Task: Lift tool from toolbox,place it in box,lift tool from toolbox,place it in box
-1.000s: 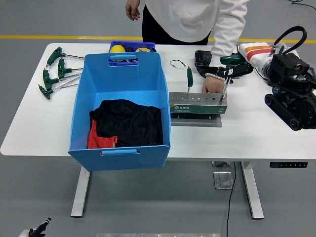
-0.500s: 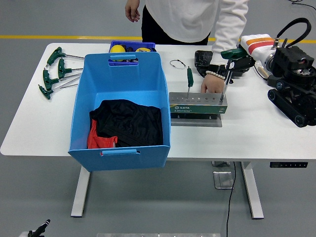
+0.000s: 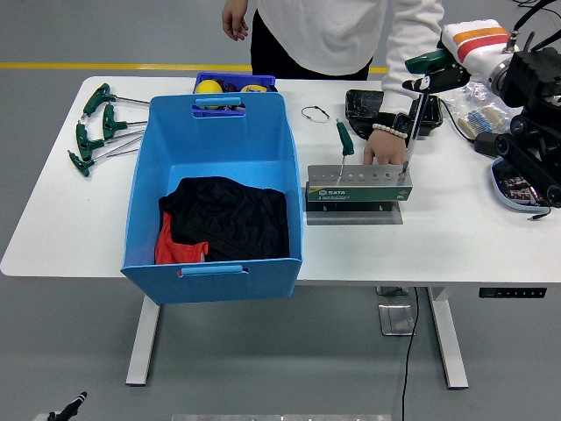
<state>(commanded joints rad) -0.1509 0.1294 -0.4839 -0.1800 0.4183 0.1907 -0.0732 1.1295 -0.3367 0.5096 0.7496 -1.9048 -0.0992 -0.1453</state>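
- Here the right hand (image 3: 438, 68) has its fingers wrapped round the T-handle tool (image 3: 419, 105), its tip just at the toolbox (image 3: 358, 188) holes.
- A person's hand (image 3: 384, 147) steadies the toolbox, presumably against tipping.
- The blue box (image 3: 215, 197) waits open alongside.

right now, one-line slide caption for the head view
Right hand lifts a T-handle tool from the tool rack as a person's hand steadies it.

Right hand (image 3: 436, 68) gripped a green T-handle tool (image 3: 415, 112) above the toolbox (image 3: 358, 185), person's hand (image 3: 384, 147) steadying it, blue box (image 3: 215, 197) alongside.
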